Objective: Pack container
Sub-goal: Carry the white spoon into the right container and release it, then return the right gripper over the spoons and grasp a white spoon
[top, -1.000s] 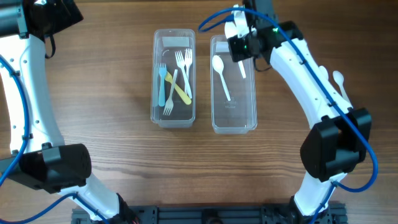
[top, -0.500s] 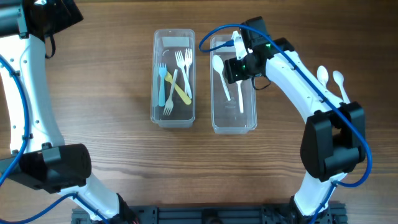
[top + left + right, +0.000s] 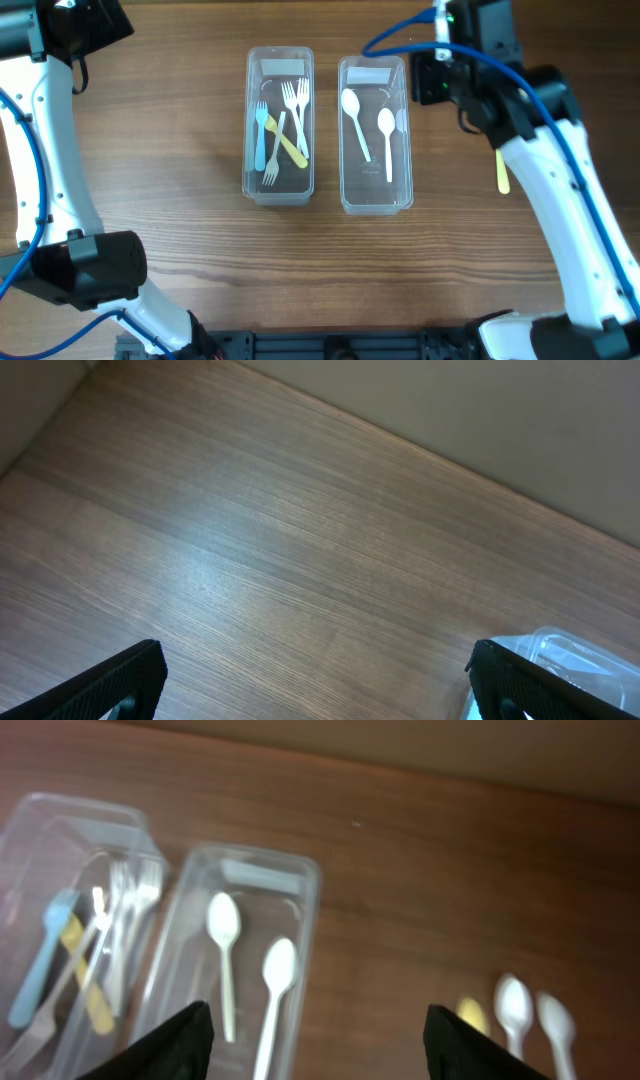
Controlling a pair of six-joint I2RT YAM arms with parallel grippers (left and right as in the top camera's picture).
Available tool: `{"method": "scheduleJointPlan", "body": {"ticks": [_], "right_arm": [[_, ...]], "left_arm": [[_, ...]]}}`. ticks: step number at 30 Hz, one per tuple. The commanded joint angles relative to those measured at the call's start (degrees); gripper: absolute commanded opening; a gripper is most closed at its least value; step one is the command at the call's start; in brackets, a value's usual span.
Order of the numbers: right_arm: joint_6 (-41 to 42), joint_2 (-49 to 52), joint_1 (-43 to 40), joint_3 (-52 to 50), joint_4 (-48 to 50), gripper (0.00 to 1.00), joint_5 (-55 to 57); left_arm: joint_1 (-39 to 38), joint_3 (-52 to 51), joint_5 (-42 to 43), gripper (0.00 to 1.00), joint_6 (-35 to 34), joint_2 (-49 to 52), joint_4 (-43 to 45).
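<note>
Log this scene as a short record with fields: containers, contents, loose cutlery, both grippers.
Left clear plastic container: white, blue and yellow plastic forks, overlapping.
Right clear plastic container: two white plastic spoons, side by side.
Loose cutlery: yellow plastic spoon and two more white spoons on the wooden table, right of the containers.
Left gripper: open, empty, over bare table.
Right gripper: open, empty.
</note>
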Motion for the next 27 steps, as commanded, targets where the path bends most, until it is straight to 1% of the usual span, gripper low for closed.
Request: {"method": "scheduleJointPlan", "body": {"ticks": [1, 4, 6, 10, 14, 16, 18, 21, 25, 27], "right_arm": [[3.65, -2.75, -0.94, 0.74, -8.0, 0.66, 7.34], [6.56, -2.27, -2.82, 0.57, -13.38, 0.66, 10.32], [6.91, -2.01, -5.11, 0.52, -15.1, 0.66, 10.62], [7.54, -2.01, -11.52, 0.52, -15.78, 0.64, 9.79], [6.54, -1.49, -18.16, 0.52, -15.72, 0.61, 5.99], [3.96, -0.26, -21.05, 0.26, -15.41, 0.61, 3.39], [1.16, 1.55, -23.1, -1.05, -15.32, 0.61, 3.08], [-0.37, 4.39, -25.11, -3.89, -14.23, 0.62, 3.04], [-3.34, 9.35, -26.21, -9.79, -8.41, 0.62, -2.99], [-3.32, 12.44, -26.21, -12.52, -5.66, 0.62, -3.87]], "left_arm": [[0.35, 0.02, -0.46, 1.0, 1.16, -0.22, 0.11], [0.35, 0.02, -0.46, 1.0, 1.14, -0.22, 0.13], [0.35, 0.02, -0.46, 1.0, 1.16, -0.22, 0.13], [0.35, 0.02, -0.46, 1.0, 1.14, -0.22, 0.13], [0.35, 0.02, -0.46, 1.0, 1.14, -0.22, 0.13], [0.35, 0.02, -0.46, 1.0, 1.14, -0.22, 0.13], [0.35, 0.02, -0.46, 1.0, 1.14, -0.22, 0.13], [0.35, 0.02, -0.46, 1.0, 1.14, -0.22, 0.13], [0.35, 0.02, -0.46, 1.0, 1.14, -0.22, 0.13], [0.35, 0.02, -0.46, 1.0, 1.14, -0.22, 0.13]]}}
